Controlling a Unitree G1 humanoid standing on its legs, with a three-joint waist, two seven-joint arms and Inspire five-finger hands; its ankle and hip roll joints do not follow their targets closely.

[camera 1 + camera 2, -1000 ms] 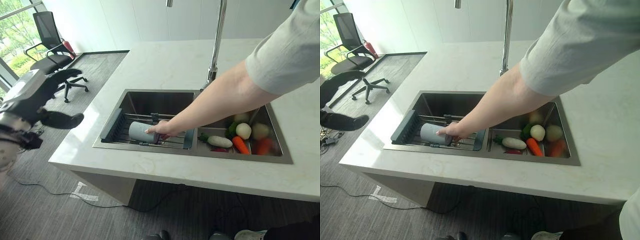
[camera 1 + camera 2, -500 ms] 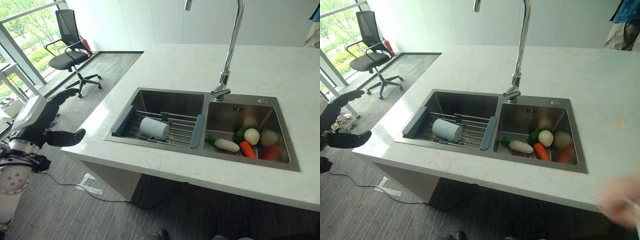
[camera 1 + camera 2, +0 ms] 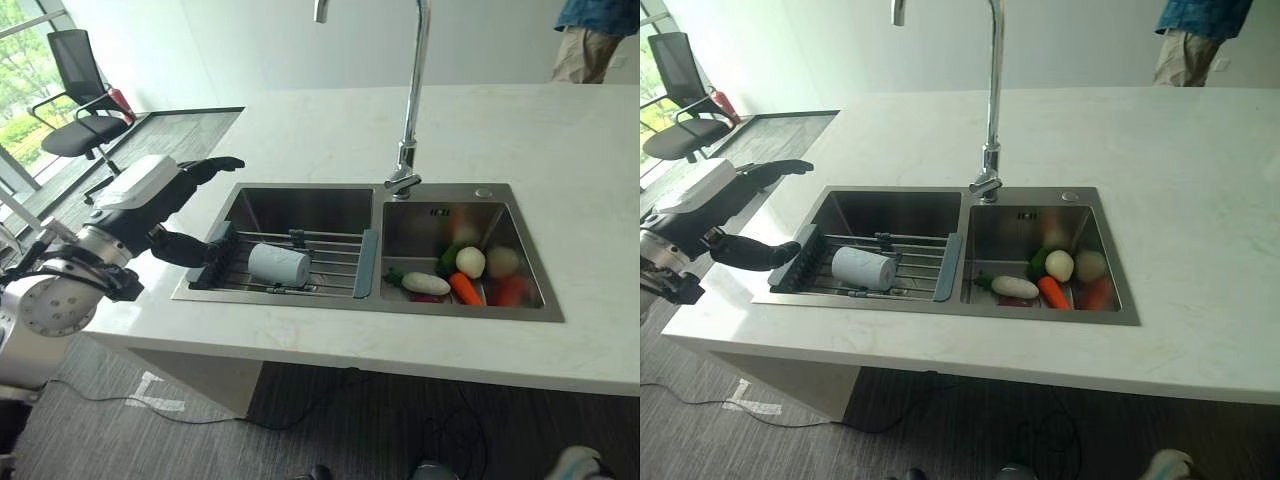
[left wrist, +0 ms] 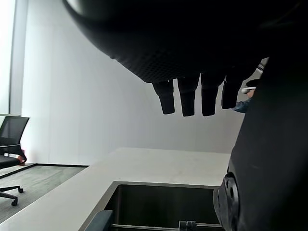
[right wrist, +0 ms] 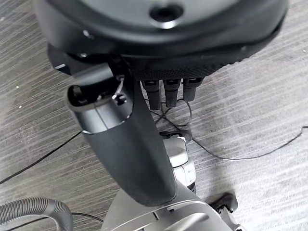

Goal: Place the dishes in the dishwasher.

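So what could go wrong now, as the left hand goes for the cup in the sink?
1. The cup lies on its side on the wire rack, so it may roll away when the open left hand touches it.
2. The hand is over the sink's left rim and might knock the rack's end piece.

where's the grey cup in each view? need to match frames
Left eye: cup on its side on the rack in the left basin, left of centre.
Right eye: cup on the same rack, left of centre.
Left wrist: not in it; the basin's far wall and the rack's back bar show.
Right wrist: not in it; floor.
Shared landmark: faucet.
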